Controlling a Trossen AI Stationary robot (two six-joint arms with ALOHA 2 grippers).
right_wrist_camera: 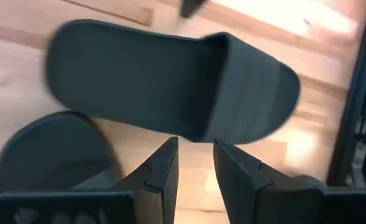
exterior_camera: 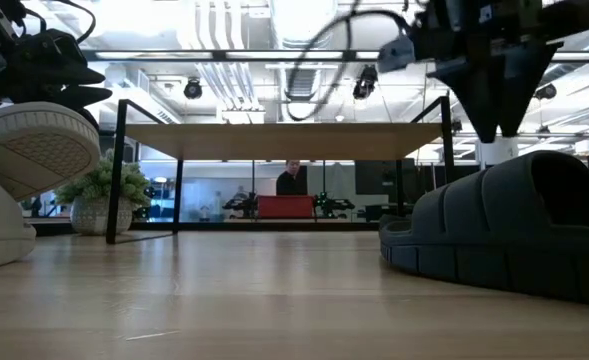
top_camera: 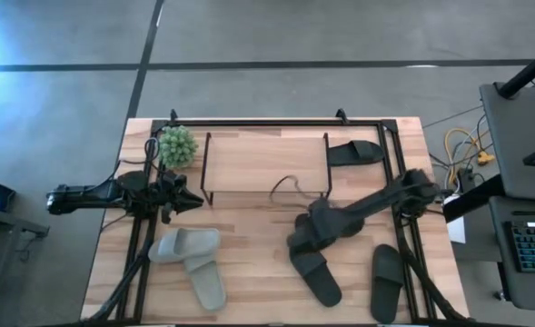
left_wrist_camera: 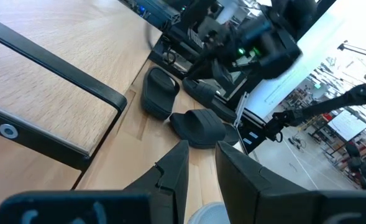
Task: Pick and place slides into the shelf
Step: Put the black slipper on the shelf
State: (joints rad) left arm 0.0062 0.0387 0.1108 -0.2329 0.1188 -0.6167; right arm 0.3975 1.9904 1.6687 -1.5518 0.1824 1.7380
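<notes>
1. From above, the whole layout was seen: the shelf (top_camera: 265, 168) stood at the far middle of the wooden table (top_camera: 249, 272), one black slide (top_camera: 355, 153) lay just beside its right end, three black slides (top_camera: 314, 271) lay at the near right, and a pair of pale slides (top_camera: 193, 263), overlapping, lay at the near left.
2. The right gripper (top_camera: 302, 238) was seen there above the near-right black slides; the left gripper (top_camera: 193, 202) was held near the shelf's left end, beside a small potted plant (top_camera: 177, 145).
3. The right wrist view showed the right gripper (right_wrist_camera: 195, 163) with its jaws a narrow gap apart and nothing between them, poised over a black slide (right_wrist_camera: 170, 87), with part of another at the picture's edge.
4. The left wrist view showed the left jaws likewise slightly parted and holding nothing.
5. In the low view, the pale slides (exterior_camera: 24, 160) and a black slide (exterior_camera: 504, 230) were cut off at the edges, and the shelf (exterior_camera: 274, 130) was seen as a thin frame.
6. No slide rested in the shelf.
7. A grey floor surrounded the table; beyond it, a person (exterior_camera: 292, 180) sat in a lit workshop.
</notes>
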